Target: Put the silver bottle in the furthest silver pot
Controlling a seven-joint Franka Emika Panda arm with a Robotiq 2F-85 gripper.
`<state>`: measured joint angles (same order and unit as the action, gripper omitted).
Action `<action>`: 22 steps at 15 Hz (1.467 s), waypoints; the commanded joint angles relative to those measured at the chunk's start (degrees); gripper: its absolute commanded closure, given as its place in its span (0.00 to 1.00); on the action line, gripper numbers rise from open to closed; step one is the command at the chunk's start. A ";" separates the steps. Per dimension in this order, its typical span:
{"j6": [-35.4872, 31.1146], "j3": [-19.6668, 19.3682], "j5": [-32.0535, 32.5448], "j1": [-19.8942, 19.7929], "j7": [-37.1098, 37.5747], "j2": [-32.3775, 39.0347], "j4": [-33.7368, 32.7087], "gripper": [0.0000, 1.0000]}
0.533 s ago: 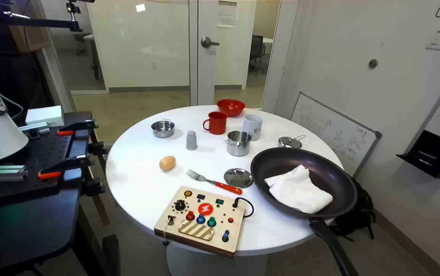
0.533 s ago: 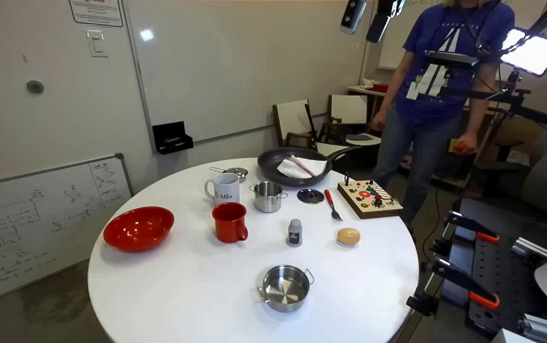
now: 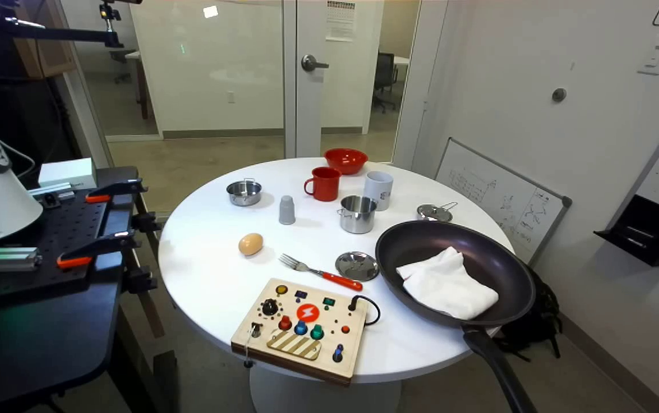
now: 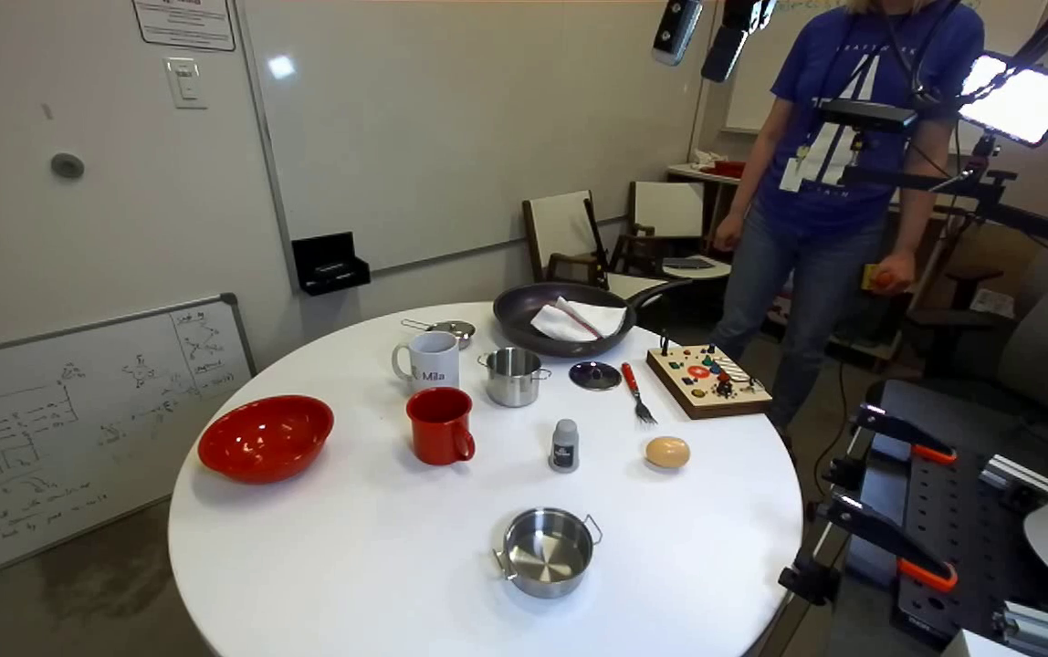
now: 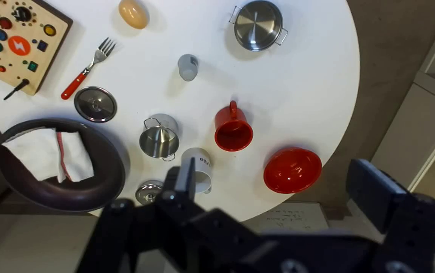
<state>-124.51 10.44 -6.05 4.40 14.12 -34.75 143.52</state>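
As is shown in both exterior views, the task items are carried by a round white desk (image 3: 203,241). Black frying pan (image 3: 504,269) is set at the rim, handle sticking out past the edge; a folded white cloth (image 3: 450,287) is held inside it. Wooden switch box (image 3: 305,334) is placed at the rim, near the pan. Pincer (image 5: 276,178) is spread wide: fingers (image 5: 184,178) are seen well apart in the wrist view, and the fingertips (image 4: 721,59) are shown well above desk height in an exterior view. Red bowl (image 4: 266,443) is set near the rim. Shallow steel pot (image 4: 548,558) is placed across the desk from the pan, well apart from it. Deep steel pot (image 4: 513,383) is stood mouth up, just beside the white mug (image 4: 437,360); whether they are touching cannot be told. Red mug (image 4: 440,433) is stood upright between the red bowl and the deep steel pot. Shiny lid (image 3: 357,266) is laid flat by the pan, with the red-handled fork (image 3: 329,276) placed just beside it. Silver bottle (image 4: 564,447) is stood upright on the desk, apart from the deep steel pot, between the red mug and the tan egg (image 4: 667,453). Egg is laid near the fork's tines
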 commanded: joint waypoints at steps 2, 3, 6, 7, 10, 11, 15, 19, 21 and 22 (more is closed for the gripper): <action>0.08 -0.27 0.22 0.29 0.15 0.04 -0.07 0.00; 0.08 -0.27 0.22 0.29 0.15 0.04 -0.07 0.00; 0.08 -0.27 0.22 0.29 0.15 0.04 -0.07 0.00; 0.08 -0.27 0.22 0.29 0.15 0.04 -0.07 0.00; -3.15 0.51 1.76 -0.80 1.06 2.25 -0.69 0.00; -3.43 0.49 2.80 -0.99 0.19 3.57 -1.35 0.00; -5.26 0.14 6.61 -2.38 -0.35 11.71 -5.17 0.00; -4.21 -1.02 7.83 -1.62 -4.69 22.27 -10.65 0.00; -4.25 -1.42 8.99 -1.59 -6.75 27.60 -13.41 0.00; -3.13 -1.95 8.09 -1.24 -8.31 30.72 -15.32 0.00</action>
<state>-129.44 9.97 1.51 2.24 9.64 -13.37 134.85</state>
